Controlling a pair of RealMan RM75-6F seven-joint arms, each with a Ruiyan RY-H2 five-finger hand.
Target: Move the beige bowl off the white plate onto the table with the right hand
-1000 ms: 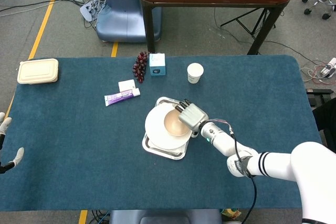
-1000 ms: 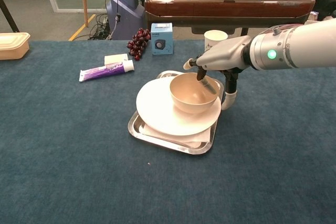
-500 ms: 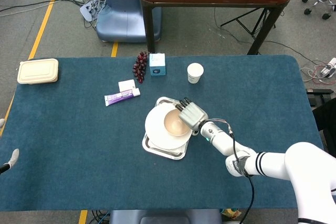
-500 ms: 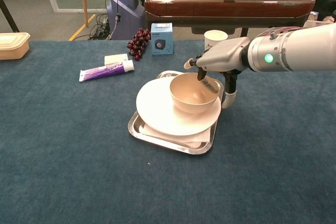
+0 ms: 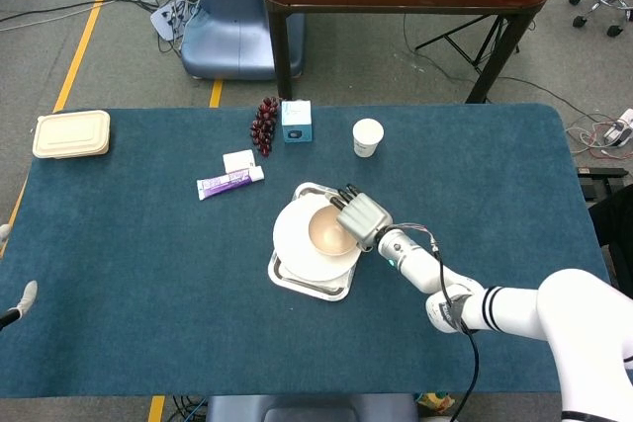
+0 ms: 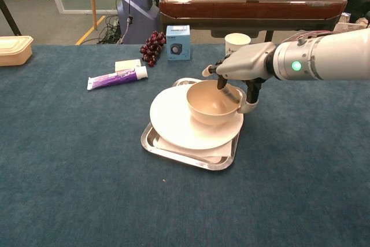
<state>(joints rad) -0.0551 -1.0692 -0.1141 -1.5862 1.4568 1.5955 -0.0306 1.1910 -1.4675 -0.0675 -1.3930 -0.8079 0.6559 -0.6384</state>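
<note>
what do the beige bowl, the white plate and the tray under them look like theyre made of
Beige bowl: probably glazed ceramic or melamine; smooth, soft sheen, thick rim.
White plate: likely the same kind of ware; even, slightly glossy white.
Tray: looks like stainless steel; silvery, mirror-like raised edge.
The right robot hand at the bowl's rim has a grey casing, metal or plastic, hard to tell.

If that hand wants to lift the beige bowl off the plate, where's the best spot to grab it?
Probably the rim on the robot's right side. The beige bowl sits upright and open on the white plate, so its thin wall can be pinched. The right hand is already there, fingers inside the rim and thumb outside.
</note>
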